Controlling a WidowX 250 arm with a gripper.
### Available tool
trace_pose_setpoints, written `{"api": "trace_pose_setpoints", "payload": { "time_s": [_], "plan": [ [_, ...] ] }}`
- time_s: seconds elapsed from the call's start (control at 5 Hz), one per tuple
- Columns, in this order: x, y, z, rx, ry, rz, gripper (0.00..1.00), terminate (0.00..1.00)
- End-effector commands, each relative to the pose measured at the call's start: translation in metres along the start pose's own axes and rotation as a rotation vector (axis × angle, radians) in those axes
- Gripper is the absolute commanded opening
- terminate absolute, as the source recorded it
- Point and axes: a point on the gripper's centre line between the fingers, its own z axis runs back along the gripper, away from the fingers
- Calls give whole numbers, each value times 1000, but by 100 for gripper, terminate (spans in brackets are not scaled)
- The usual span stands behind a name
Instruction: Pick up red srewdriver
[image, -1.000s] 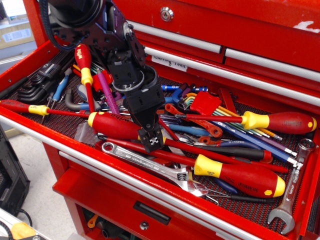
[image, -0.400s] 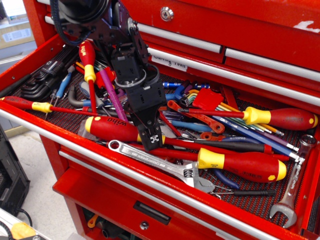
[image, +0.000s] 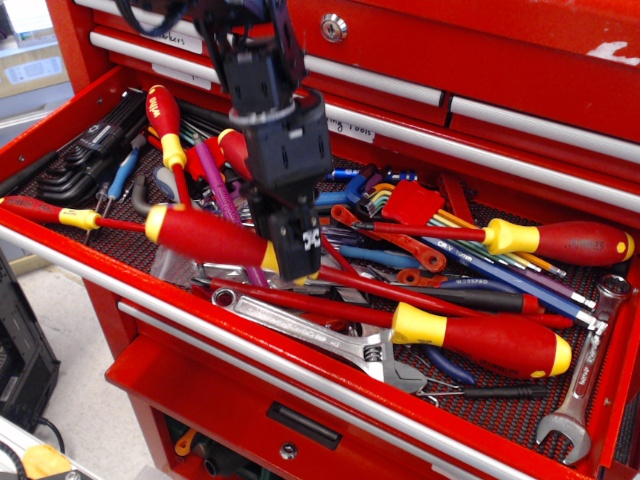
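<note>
Red tool drawer (image: 60, 250) — cluttered with tools.
Black gripper (image: 297, 262) clamps the big red screwdriver with yellow butt cap and collar (image: 205, 235) near its collar, handle tilted — likely for balance.

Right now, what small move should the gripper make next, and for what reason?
Probably a slow, straight lift. The gripper appears closed on the red screwdriver near its yellow collar, and the handle end looks raised, but the long red shaft still lies among other tools in the drawer.

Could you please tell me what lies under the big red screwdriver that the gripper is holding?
Under the red screwdriver held by the gripper lies a purple rod-like tool; whatever else sits beneath its handle is hidden.
</note>
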Motion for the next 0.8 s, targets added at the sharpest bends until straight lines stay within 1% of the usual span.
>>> {"api": "trace_pose_setpoints", "payload": {
  "time_s": [0.0, 0.2, 0.4, 0.6],
  "plan": [
    [1, -3, 60, 165, 35, 83, 0, 0],
    [-10, 0, 82, 238, 57, 37, 0, 0],
    [-13, 13, 113, 314, 67, -62, 0, 0],
    [-10, 20, 132, 354, 81, -118, 0, 0]
  ]
}}
